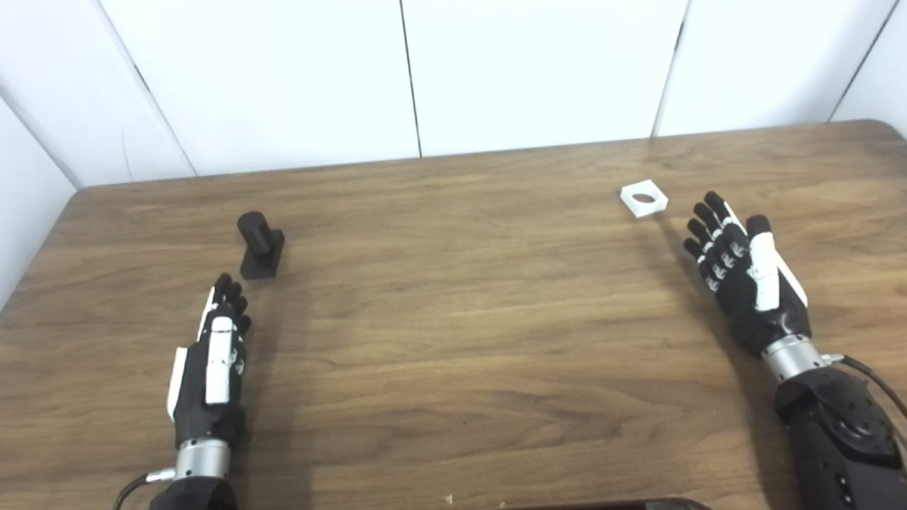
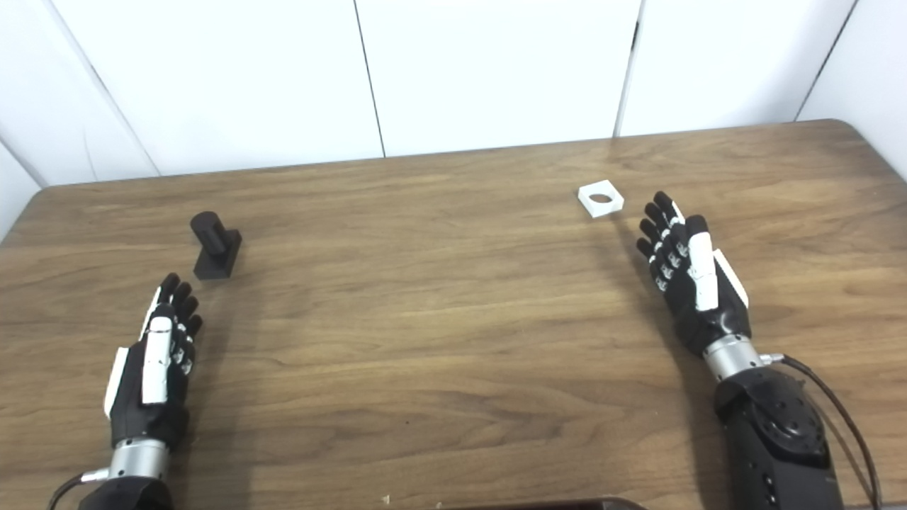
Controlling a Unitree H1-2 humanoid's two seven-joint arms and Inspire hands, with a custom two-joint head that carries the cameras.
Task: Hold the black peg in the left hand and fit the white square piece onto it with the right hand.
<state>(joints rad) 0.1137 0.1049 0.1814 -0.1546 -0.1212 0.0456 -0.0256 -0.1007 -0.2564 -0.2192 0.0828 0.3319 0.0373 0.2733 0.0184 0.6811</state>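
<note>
Black peg (image 1: pixel 261 244) and white square piece (image 1: pixel 643 199) lie well apart.

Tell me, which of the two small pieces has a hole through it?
The white square piece, lying flat just beyond the right hand. The black peg near the left hand is solid.

A wooden table (image 1: pixel 453 340) stretches before white wall panels (image 1: pixel 538 71). On its left side, a black peg (image 1: pixel 259 244) stands on its dark base, with the left hand (image 1: pixel 212 361) just short of it, fingers extended and holding nothing. Across the table, well apart from the peg, a white square piece (image 1: pixel 643 199) with a round hole lies flat near the far edge. The right hand (image 1: pixel 744 273) hovers close beside it, palm turned inward, fingers spread and empty.
</note>
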